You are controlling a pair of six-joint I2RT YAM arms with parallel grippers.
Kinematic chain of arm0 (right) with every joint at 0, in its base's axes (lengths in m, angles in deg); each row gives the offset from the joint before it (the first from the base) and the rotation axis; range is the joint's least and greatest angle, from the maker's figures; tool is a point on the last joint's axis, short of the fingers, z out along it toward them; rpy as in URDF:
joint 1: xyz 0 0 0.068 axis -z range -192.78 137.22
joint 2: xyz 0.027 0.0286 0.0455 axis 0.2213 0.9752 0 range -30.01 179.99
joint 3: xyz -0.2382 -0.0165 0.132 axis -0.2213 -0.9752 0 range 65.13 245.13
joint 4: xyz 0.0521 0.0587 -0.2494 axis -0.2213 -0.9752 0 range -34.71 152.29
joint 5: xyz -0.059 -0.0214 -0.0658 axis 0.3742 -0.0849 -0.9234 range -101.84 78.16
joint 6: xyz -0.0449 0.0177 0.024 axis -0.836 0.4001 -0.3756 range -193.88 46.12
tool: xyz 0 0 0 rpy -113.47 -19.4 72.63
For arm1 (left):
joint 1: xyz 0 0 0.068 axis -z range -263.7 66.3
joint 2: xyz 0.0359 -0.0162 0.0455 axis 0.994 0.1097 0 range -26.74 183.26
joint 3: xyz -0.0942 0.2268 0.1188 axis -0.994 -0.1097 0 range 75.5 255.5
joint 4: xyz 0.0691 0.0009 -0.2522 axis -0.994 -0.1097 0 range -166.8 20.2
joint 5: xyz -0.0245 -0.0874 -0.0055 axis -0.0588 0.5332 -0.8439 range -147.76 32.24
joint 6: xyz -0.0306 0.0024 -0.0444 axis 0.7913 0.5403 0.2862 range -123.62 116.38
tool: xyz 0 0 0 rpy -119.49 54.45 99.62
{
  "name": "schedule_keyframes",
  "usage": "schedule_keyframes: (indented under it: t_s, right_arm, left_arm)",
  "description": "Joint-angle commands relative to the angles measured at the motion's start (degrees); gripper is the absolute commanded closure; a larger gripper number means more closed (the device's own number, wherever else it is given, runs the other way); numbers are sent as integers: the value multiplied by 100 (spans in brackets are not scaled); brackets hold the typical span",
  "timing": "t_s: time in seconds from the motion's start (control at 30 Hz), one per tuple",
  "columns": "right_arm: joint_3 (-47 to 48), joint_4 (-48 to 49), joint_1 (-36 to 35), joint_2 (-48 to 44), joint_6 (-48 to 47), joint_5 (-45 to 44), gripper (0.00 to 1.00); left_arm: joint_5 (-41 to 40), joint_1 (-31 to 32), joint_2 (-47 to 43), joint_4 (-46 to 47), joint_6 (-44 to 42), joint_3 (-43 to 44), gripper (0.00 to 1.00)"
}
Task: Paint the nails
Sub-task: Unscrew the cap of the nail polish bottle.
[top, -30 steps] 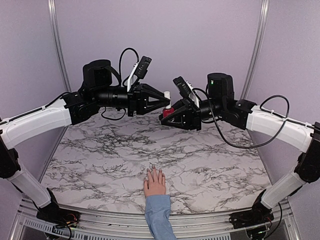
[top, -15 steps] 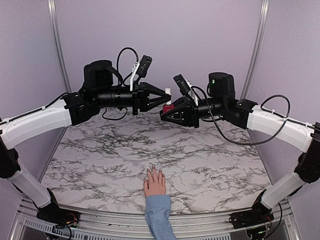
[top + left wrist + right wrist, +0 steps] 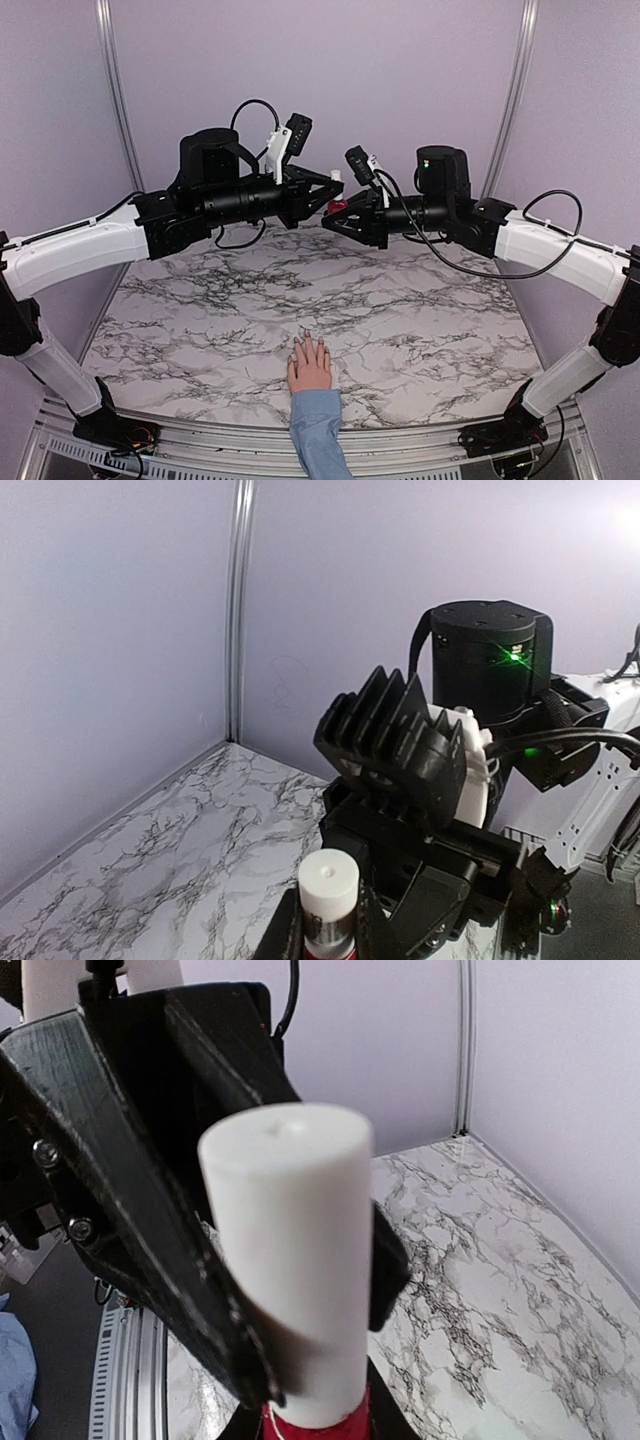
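A small dark red polish bottle (image 3: 338, 207) with a white cap (image 3: 337, 178) hangs in mid-air at the back of the table. My right gripper (image 3: 336, 216) is shut on its red body (image 3: 315, 1425). My left gripper (image 3: 333, 190) is shut on the white cap (image 3: 328, 885), its black fingers (image 3: 120, 1190) on either side of the cap (image 3: 290, 1250). A pale pink hand (image 3: 310, 365) in a light blue sleeve (image 3: 320, 430) lies flat at the near edge. Its nails (image 3: 308, 343) are too small to tell their colour.
The marble tabletop (image 3: 200, 300) is bounded by lilac walls with a metal corner post on each side (image 3: 115, 90). Both arms reach inward and meet high over the back middle. The right arm's dark motor housing (image 3: 485, 660) is at the upper right of the left wrist view.
My left gripper has closed onto the white cap. Both grippers and the bottle have moved a little, at about the same height.
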Motion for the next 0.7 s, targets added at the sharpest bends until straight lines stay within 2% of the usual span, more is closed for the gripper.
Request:
schedule_keyframes:
  t_s: [0.0, 0.17, 0.47, 0.67]
  right_arm:
    - [336, 1, 50, 77, 269, -954, 100]
    - [385, 30, 54, 130, 344, -1273, 100]
    - [455, 89, 56, 220, 471, -1640, 100]
    - [472, 46, 51, 213, 441, -1675, 100]
  left_arm:
    - [-664, 381, 203, -209, -26, 202, 100]
    - [-1489, 526, 331, -232, 77, 248, 100]
    - [-2439, 757, 585, -310, 258, 448, 100]
    - [-2521, 761, 617, -476, 271, 571, 100]
